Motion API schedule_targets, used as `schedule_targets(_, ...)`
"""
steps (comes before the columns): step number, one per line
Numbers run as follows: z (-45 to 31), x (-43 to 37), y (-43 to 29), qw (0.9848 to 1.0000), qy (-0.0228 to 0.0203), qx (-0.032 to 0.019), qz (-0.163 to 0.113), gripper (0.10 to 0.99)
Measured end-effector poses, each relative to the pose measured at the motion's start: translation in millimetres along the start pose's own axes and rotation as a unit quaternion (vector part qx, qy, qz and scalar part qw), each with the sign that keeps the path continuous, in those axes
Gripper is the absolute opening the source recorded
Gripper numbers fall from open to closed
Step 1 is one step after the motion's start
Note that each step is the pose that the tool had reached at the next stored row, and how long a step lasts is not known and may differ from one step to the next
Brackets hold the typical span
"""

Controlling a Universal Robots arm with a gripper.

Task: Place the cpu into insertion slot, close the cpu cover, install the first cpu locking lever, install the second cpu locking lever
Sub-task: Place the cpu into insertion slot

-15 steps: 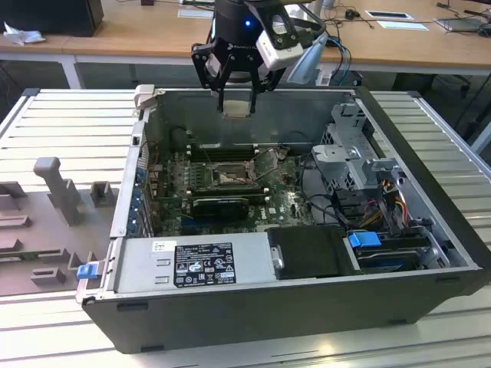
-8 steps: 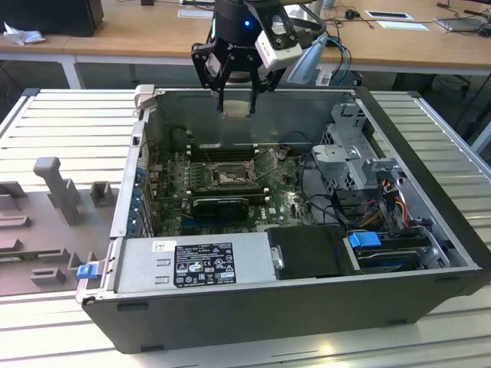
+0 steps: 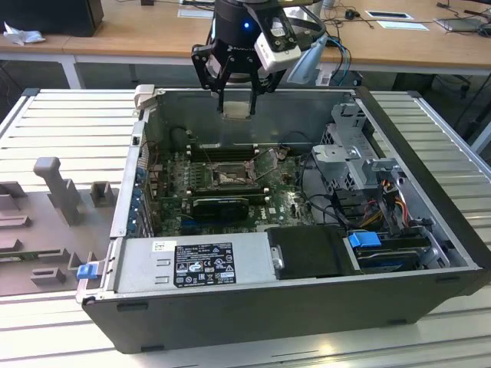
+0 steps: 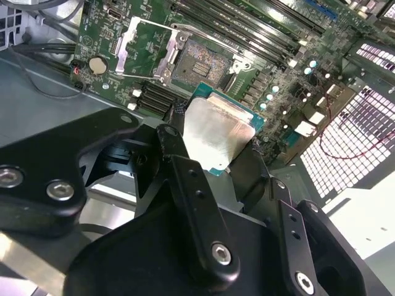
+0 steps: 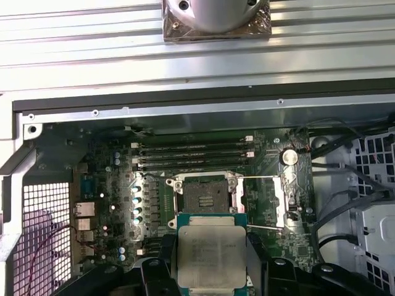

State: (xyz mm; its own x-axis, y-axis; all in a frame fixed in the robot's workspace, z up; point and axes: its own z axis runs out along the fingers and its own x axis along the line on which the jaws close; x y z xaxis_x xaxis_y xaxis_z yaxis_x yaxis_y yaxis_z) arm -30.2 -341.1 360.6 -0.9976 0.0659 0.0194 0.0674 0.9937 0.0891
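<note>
Above the open computer case (image 3: 307,307) on the desk (image 3: 69,123), near its far wall in the exterior view, I am hovering the hand (image 3: 236,98), and it is pinching the cpu (image 5: 212,256) by two opposite edges, one finger on each side. The chip is sitting flat between them with its pale metal face turned up toward the wrist cameras. Being square, it is showing no long axis. In the first wrist view its edges are running about parallel to the frame of the insertion slot (image 5: 208,198). That slot is lying bare on the motherboard (image 3: 253,207), at roughly 6 o'clock from the hand in the exterior view and well below it. The cpu cover (image 4: 126,48) is lying swung open just beside the slot, so the contact field is sitting exposed.
</note>
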Motion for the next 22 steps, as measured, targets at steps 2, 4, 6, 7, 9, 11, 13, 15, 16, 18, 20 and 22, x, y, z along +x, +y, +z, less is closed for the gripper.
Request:
schedule_targets(2,0.2,0.0,0.0,1.0000,-0.0004,-0.0002,0.004,0.537)
schedule_targets(4,0.3,0.0,0.0,1.0000,-0.0008,-0.0002,0.008,0.537)
schedule_targets(6,0.3,0.0,0.0,0.9999,-0.0010,-0.0003,0.010,0.537)
schedule_targets(7,0.3,0.0,0.0,0.9999,-0.0010,-0.0003,0.011,0.537)
schedule_targets(9,0.3,0.0,0.0,0.9999,-0.0012,-0.0003,0.013,0.537)
schedule_targets(11,0.4,0.0,0.0,0.9999,-0.0014,-0.0004,0.016,0.537)
schedule_targets(13,0.5,0.0,0.0,0.9999,-0.0016,-0.0004,0.017,0.537)
schedule_targets(15,0.6,0.0,0.0,0.9998,-0.0018,-0.0005,0.019,0.537)
schedule_targets(16,0.6,0.0,0.0,0.9998,-0.0018,-0.0004,0.020,0.537)
schedule_targets(18,0.7,0.0,0.0,0.9997,-0.0021,-0.0005,0.023,0.537)
schedule_targets(20,0.7,0.0,0.0,0.9997,-0.0022,-0.0005,0.025,0.537)
schedule_targets(22,0.7,0.0,0.0,0.9996,-0.0024,-0.0006,0.027,0.537)
